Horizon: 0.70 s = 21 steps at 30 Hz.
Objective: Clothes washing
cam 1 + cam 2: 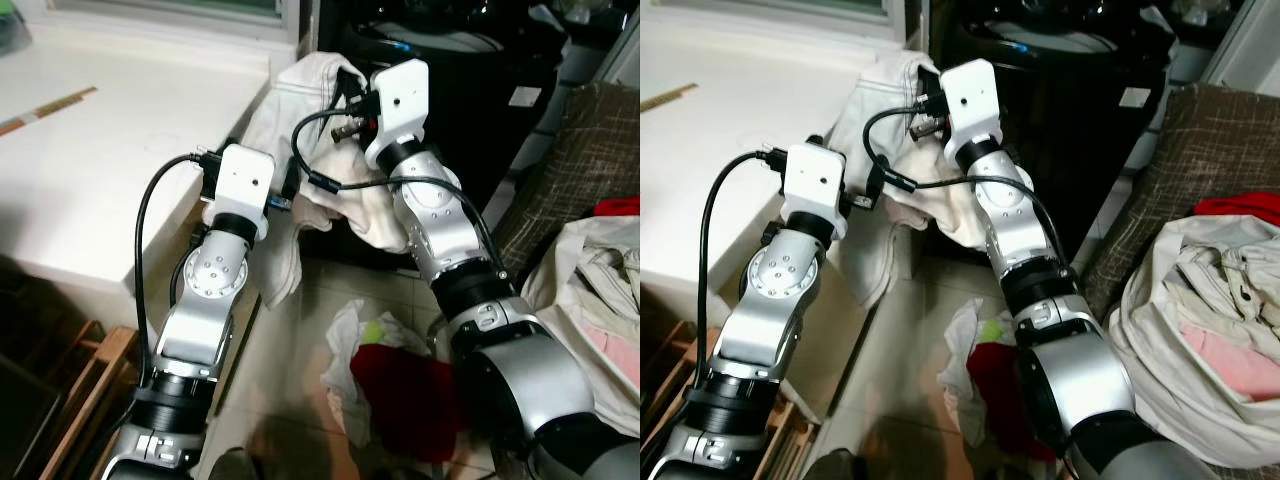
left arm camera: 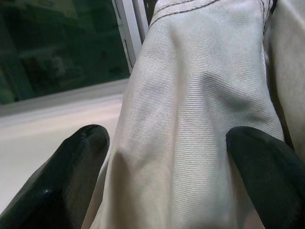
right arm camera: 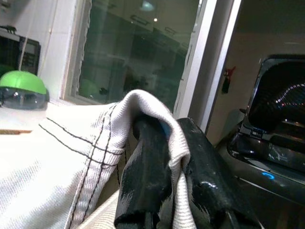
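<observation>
A cream garment (image 1: 300,90) with dark stitching hangs over the corner between the white counter (image 1: 110,140) and the black washing machine (image 1: 490,90). My right gripper (image 3: 176,152) is shut on a folded seam of that garment, up near the machine's edge. Lower on the same cloth, my left gripper (image 2: 171,143) is open, its two black fingers (image 2: 76,162) wide apart with the fabric (image 2: 190,105) bulging between them. From the head views, both wrists partly cover the fingertips.
On the tiled floor by my right arm lies a pile of red, white and green clothes (image 1: 390,380). A large pale bag of laundry (image 1: 1200,320) rests on a brown checked seat (image 1: 580,150) at the right. A wooden rack (image 1: 80,380) stands under the counter.
</observation>
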Motion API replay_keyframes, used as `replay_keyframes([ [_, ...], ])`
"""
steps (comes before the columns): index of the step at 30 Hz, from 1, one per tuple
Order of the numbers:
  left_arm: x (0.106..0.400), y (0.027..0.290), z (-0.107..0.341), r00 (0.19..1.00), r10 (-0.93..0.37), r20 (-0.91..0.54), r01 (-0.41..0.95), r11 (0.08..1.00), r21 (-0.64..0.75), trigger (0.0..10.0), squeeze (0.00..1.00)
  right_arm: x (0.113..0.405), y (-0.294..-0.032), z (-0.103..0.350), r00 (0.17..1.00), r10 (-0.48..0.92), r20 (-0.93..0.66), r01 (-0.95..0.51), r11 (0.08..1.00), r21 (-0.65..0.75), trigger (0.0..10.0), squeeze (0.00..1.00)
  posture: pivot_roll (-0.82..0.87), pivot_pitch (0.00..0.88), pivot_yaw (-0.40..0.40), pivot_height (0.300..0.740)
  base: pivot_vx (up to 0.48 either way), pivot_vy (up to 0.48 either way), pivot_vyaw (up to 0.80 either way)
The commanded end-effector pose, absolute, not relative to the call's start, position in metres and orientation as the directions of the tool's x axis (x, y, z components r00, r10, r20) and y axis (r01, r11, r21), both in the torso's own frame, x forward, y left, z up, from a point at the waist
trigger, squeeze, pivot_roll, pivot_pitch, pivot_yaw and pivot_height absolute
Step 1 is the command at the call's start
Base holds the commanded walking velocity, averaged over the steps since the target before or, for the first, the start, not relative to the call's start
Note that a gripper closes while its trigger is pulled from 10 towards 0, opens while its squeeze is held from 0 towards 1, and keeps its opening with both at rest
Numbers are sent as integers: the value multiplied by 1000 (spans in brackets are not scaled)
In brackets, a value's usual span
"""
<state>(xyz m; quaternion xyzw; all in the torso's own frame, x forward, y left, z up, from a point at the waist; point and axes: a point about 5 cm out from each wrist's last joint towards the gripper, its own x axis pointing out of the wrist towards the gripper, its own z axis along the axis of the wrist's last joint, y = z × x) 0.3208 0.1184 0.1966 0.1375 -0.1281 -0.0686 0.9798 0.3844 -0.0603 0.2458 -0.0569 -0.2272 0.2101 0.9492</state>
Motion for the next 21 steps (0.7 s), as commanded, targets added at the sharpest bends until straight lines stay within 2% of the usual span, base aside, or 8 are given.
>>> replay_keyframes([
  [1, 319, 117, 203, 950, -178, 258, 98, 951, 294, 10000, 0, 384, -68, 255, 803, 386, 454, -347, 922, -172, 10000, 0, 56, 0, -41, 740, 0, 0, 0],
  [21, 316, 113, 198, 951, -194, 242, 122, 951, 282, 10000, 0, 383, -79, 235, 837, 372, 402, -333, 928, -165, 10000, 0, 24, 4, -35, 740, 0, 0, 0],
])
